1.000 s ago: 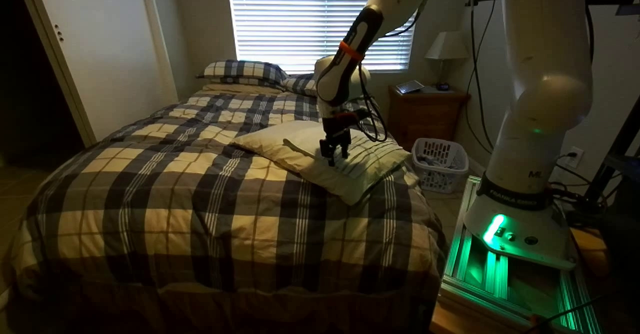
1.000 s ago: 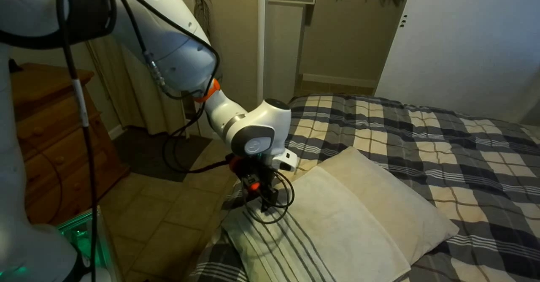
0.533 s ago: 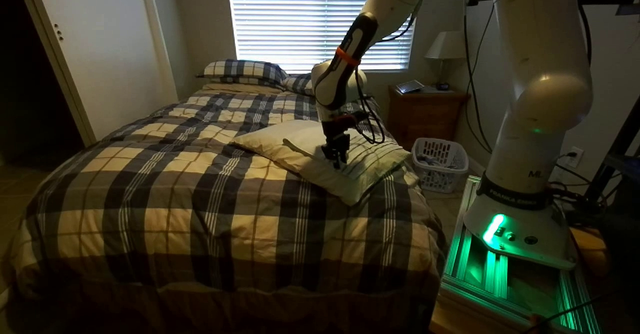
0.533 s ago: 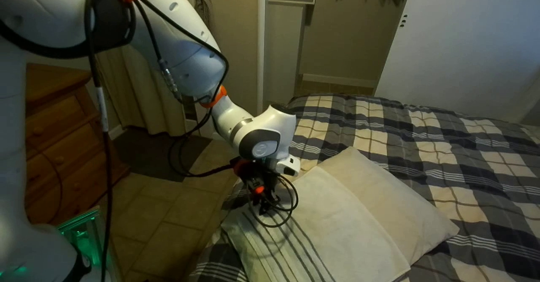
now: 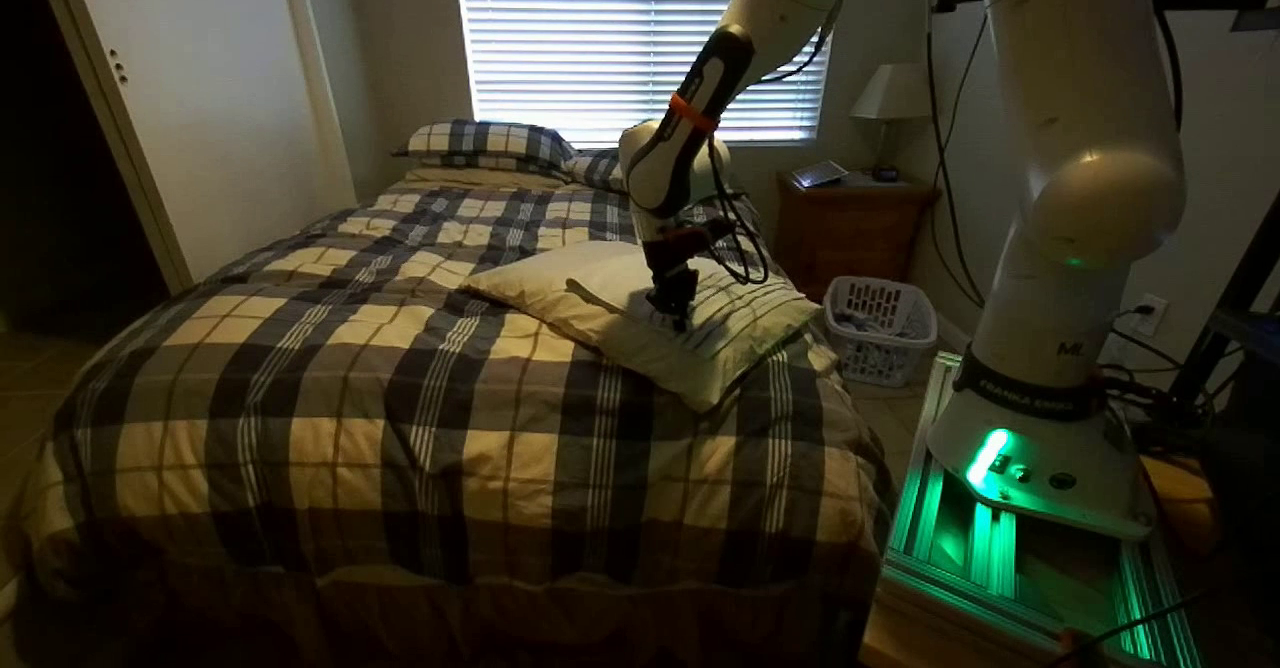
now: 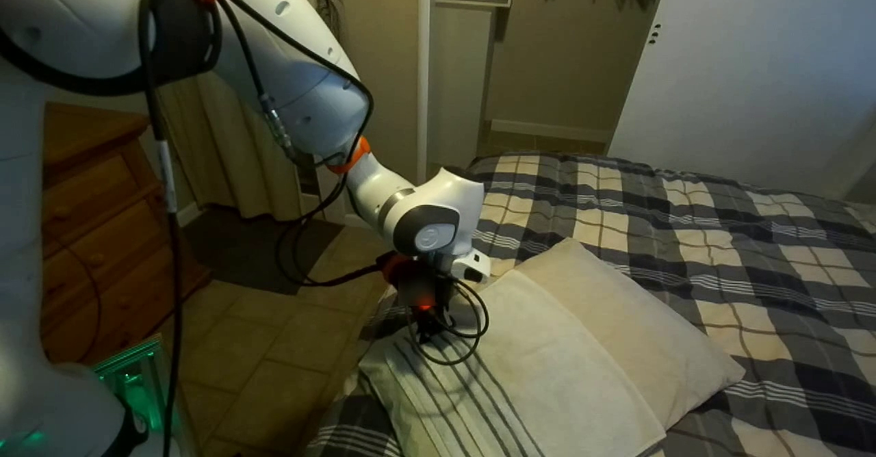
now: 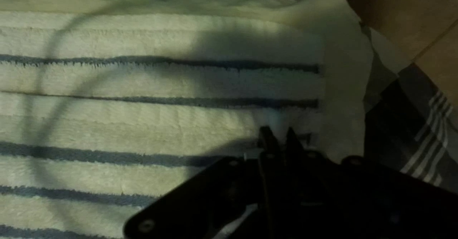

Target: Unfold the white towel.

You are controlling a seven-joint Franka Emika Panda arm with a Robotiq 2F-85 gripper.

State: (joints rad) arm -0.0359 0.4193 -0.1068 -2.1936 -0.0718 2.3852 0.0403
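The white towel (image 6: 561,347) lies folded on a cream pillow (image 6: 657,347) on the bed, its dark stripes toward the bed's side. My gripper (image 5: 680,324) points down at the striped end in both exterior views. In the wrist view the dark fingertips of the gripper (image 7: 277,130) stand close together near the ends of the stripes on the towel (image 7: 107,128). Pale cloth shows in the narrow gap between them, and a stripe is pushed out of line there, so the jaws look shut on a pinch of towel. Deep shadow hides the exact contact.
A plaid bedspread (image 5: 330,378) covers the bed, with plaid pillows (image 5: 490,143) at its head. Beside the bed stand a white laundry basket (image 5: 880,348) and a wooden nightstand (image 5: 850,233). A wooden dresser (image 6: 102,204) is behind the arm. A looped cable (image 6: 482,323) hangs by the gripper.
My gripper has lowered a little toward the towel and shifted slightly over it. Its fingers, spread a second ago, have come together. The towel and pillow lie in the same place.
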